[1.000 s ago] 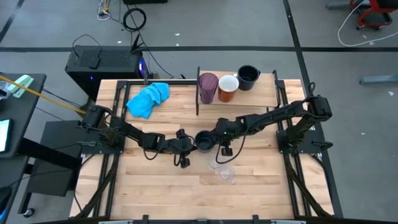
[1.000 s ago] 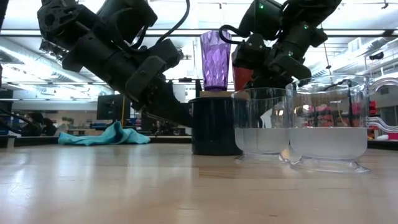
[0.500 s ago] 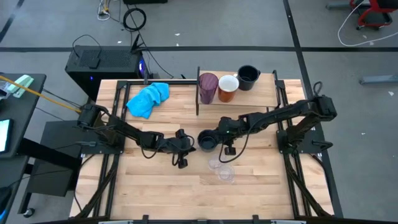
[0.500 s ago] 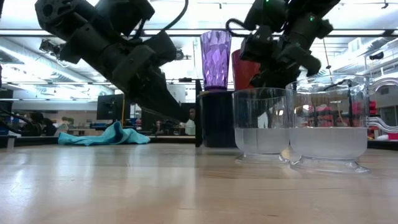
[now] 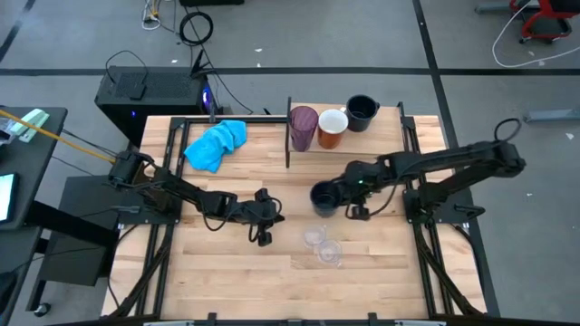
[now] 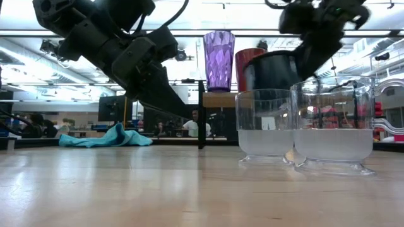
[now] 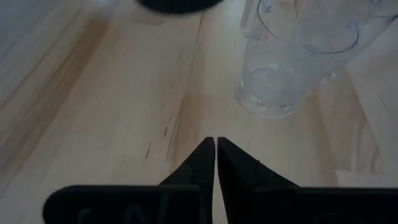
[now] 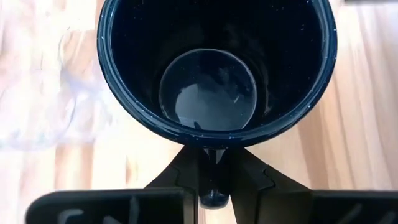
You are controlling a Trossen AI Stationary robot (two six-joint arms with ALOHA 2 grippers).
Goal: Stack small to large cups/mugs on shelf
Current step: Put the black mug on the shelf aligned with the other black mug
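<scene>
My right gripper [image 5: 339, 196] is shut on a black mug [image 5: 323, 197], which it holds in the air over the table's middle, just behind two clear plastic cups [image 5: 314, 237] [image 5: 328, 254] standing on their bases. My left gripper [image 5: 269, 217] is shut and empty, low over the table to the left of the mug; its closed tips [image 7: 216, 144] point toward the clear cups [image 7: 280, 68]. On the shelf [image 5: 385, 136] at the far edge stand a purple tumbler [image 5: 303, 128], an orange mug [image 5: 333, 128] and a second black mug [image 5: 361, 111]. My right gripper pinches the black mug's handle [image 8: 214, 191] between its two fingers, which come from above and slant down beside the rim. The mug [image 6: 271, 70] is lifted clear of the table, mouth up and slightly tipped, its base higher than the clear cups' rims.
A bright blue cloth [image 5: 216, 143] lies at the far left of the table. The shelf's dark upright panels [image 5: 289, 134] [image 5: 401, 127] stand on either side of the cups there. Bare wood shows near the front edge [image 5: 272, 281].
My right gripper has lifted the black mug off the table, up past the clear cups' rims, and carried it toward the table's right edge, away from my left gripper. The clear cups have stayed in place.
</scene>
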